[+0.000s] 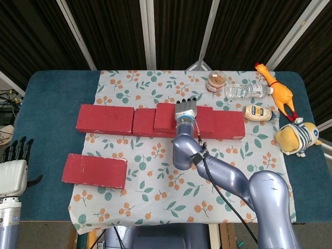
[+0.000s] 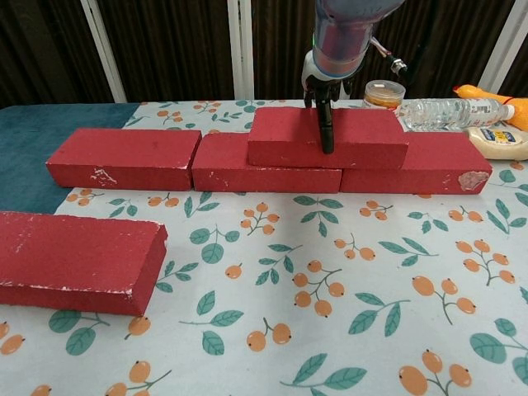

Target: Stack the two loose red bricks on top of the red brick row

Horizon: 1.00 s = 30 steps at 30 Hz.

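The bricks are seen as matt and slightly rough: the stacked brick point(image 2: 327, 136), the brick row point(image 2: 198, 158) beneath it and the loose brick point(image 2: 78, 260) all show a dull red coating, chipped to pale spots at edges and corners. The table is covered by a blue felt-like cloth point(image 1: 49, 104), over which a smooth printed tablecloth point(image 2: 346, 272) with leaves and orange berries is laid. The right arm point(image 1: 228, 176) is finished in glossy blue-grey metallic paint. The left hand point(image 1: 13, 174) is cased in pale matt plastic with dark fingers. A clear glossy plastic bottle point(image 1: 246, 91) is seen at the back.
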Each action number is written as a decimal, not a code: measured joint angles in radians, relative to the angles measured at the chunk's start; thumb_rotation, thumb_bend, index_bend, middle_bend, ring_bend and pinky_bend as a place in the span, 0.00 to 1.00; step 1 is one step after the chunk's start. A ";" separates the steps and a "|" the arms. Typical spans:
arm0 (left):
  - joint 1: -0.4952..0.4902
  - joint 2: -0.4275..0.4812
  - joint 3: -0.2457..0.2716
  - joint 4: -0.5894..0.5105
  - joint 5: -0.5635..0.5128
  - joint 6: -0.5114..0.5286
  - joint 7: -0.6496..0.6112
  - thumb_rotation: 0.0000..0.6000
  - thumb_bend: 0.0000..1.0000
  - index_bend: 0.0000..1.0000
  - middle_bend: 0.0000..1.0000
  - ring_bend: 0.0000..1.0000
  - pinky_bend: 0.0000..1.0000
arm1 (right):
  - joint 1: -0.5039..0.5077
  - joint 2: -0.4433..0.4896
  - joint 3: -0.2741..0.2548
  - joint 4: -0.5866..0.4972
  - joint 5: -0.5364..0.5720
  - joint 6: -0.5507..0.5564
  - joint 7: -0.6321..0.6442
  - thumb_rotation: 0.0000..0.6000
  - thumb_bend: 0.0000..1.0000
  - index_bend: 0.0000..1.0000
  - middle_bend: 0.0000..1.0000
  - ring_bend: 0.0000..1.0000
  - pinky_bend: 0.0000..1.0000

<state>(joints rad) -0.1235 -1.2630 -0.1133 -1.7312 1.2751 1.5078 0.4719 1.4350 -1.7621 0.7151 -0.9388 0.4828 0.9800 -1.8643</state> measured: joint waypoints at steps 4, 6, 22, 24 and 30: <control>0.000 0.000 0.001 0.000 0.003 0.002 0.000 1.00 0.01 0.00 0.00 0.00 0.11 | -0.001 0.005 0.001 -0.011 -0.003 0.004 0.002 1.00 0.14 0.00 0.04 0.00 0.00; 0.001 0.000 0.001 -0.001 0.003 0.005 -0.001 1.00 0.01 0.00 0.00 0.00 0.11 | -0.002 0.008 0.001 -0.017 -0.006 0.006 0.007 1.00 0.14 0.00 0.03 0.00 0.00; 0.006 0.007 -0.005 -0.001 0.000 0.015 -0.023 1.00 0.01 0.00 0.00 0.00 0.11 | -0.033 0.112 0.026 -0.217 -0.038 0.048 0.064 1.00 0.14 0.00 0.01 0.00 0.00; 0.008 0.012 -0.006 -0.002 0.000 0.015 -0.034 1.00 0.01 0.00 0.00 0.00 0.11 | -0.053 0.152 0.032 -0.303 -0.051 0.064 0.082 1.00 0.14 0.00 0.01 0.00 0.00; 0.008 0.025 -0.003 -0.002 0.013 0.009 -0.062 1.00 0.01 0.00 0.00 0.00 0.11 | -0.186 0.318 0.037 -0.684 -0.152 0.110 0.185 1.00 0.14 0.00 0.01 0.00 0.00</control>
<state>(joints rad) -0.1150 -1.2381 -0.1163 -1.7336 1.2882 1.5172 0.4101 1.2494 -1.4439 0.7524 -1.6226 0.3305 1.0901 -1.6795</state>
